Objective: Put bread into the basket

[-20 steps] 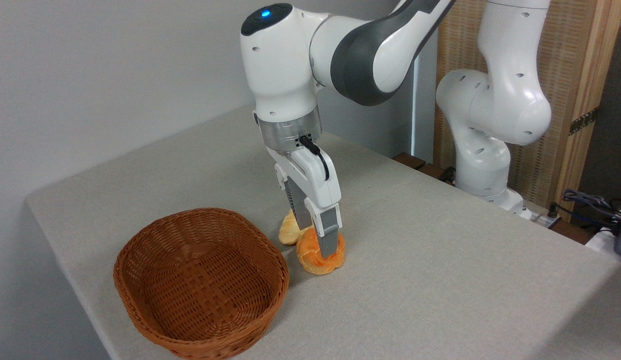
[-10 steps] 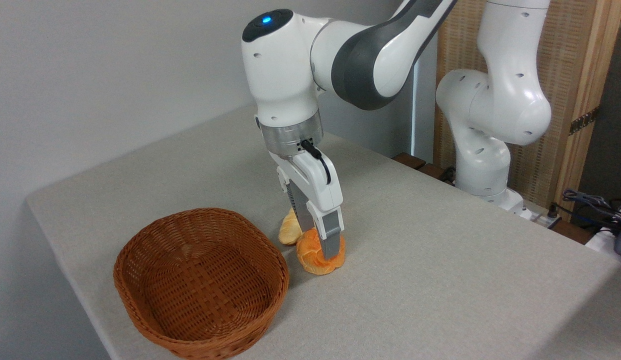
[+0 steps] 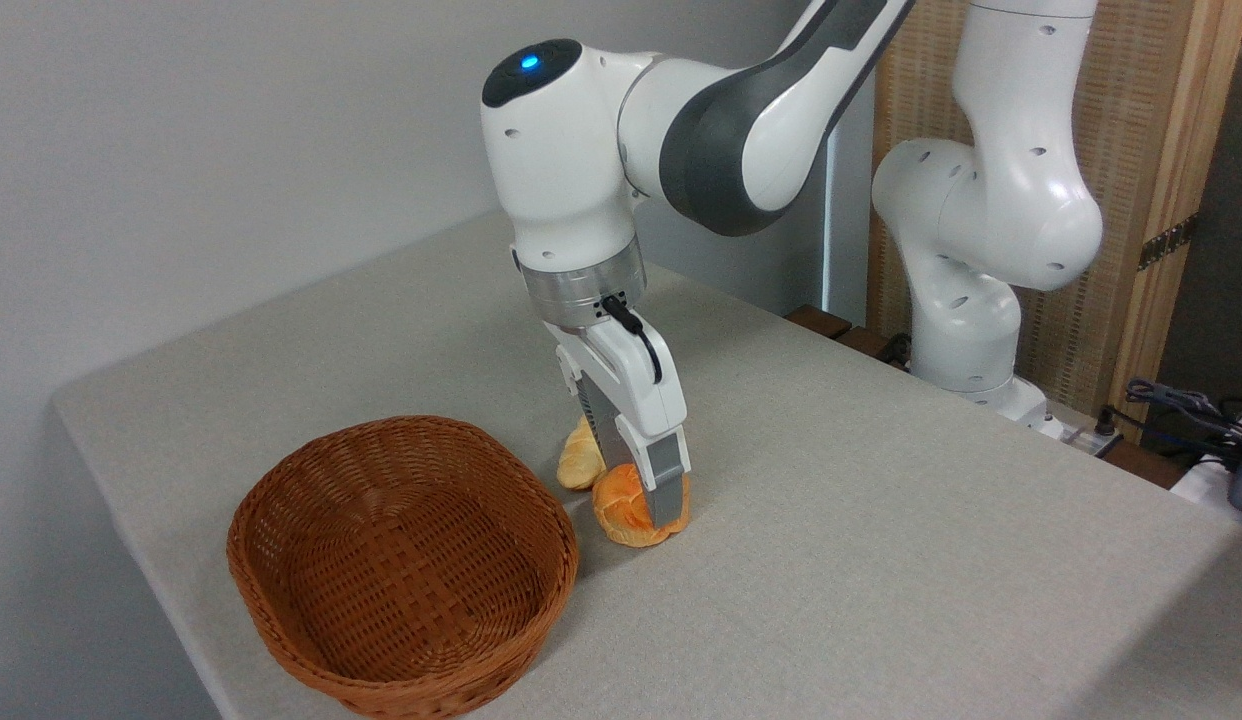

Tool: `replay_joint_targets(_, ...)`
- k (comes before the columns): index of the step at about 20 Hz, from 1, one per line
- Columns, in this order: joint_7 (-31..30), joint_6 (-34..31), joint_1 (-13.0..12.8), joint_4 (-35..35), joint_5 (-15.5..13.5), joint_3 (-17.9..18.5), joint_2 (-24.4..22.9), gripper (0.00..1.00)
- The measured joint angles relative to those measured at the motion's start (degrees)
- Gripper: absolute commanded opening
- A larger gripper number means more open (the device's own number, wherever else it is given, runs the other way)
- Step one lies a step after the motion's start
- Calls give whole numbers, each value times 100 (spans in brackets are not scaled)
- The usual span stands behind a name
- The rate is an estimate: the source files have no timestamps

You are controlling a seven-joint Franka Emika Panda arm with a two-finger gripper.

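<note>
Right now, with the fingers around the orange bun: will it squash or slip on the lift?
The bun looks soft and rounded, so it probably compresses under the gripper. Its knotted top likely gives grip; slipping seems unlikely. Probably light for its size.

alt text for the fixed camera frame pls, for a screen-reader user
A white robot arm's end effector is open around a small orange knotted bun on a grey table, just right of an empty oval wicker basket. A paler yellow loaf lies partly hidden behind the end effector; the bun has not left the table.
</note>
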Motion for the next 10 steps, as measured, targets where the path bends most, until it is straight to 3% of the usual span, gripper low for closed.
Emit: replay_joint_targets(10,0,28,-7,-35,0,0,91,100)
